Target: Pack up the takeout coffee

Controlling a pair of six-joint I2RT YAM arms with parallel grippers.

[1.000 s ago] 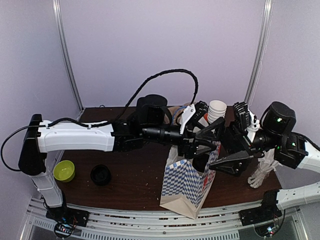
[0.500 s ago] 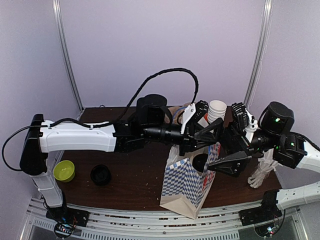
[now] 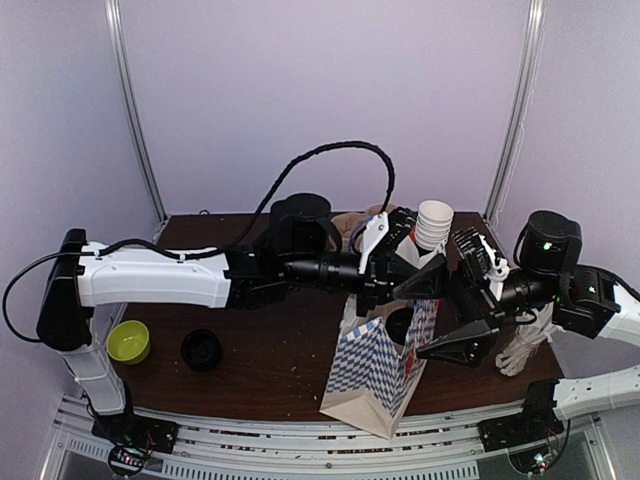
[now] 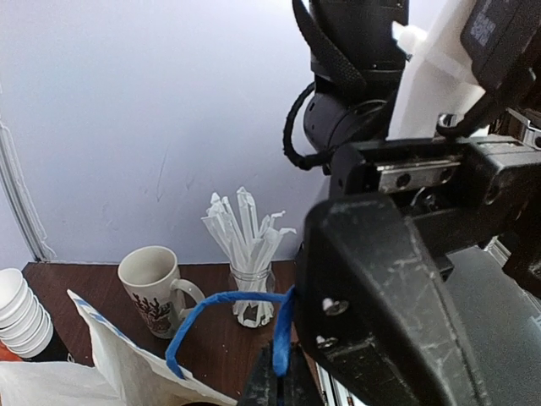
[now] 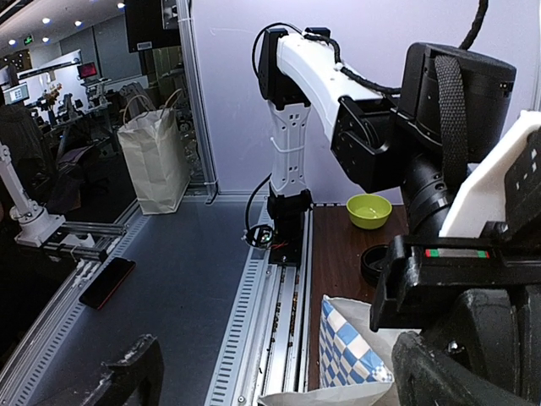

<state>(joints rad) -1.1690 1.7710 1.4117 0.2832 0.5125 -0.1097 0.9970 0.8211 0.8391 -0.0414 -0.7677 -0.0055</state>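
A blue-and-white checked paper bag (image 3: 372,372) stands open at the table's front middle. Inside its mouth I see a dark round top (image 3: 400,325), apparently the takeout coffee's black lid; the cup's body is hidden. My left gripper (image 3: 415,285) hangs over the bag's mouth. In the left wrist view the left gripper (image 4: 286,359) is shut on the bag's blue handle (image 4: 215,300), which loops up from the paper edge (image 4: 110,364). My right gripper (image 3: 445,298) is open wide beside the bag's right edge, holding nothing. In the right wrist view its fingers (image 5: 114,381) straddle the bag's corner (image 5: 355,359).
A stack of lidless paper cups (image 3: 433,222) stands behind the bag. A cream mug (image 4: 152,288) and a jar of wrapped straws (image 4: 249,254) are on the right side. A green bowl (image 3: 128,341) and a black lid (image 3: 201,350) lie at front left.
My left gripper has closed on the bag's blue handle and risen slightly. The right gripper has moved down a little, still open.
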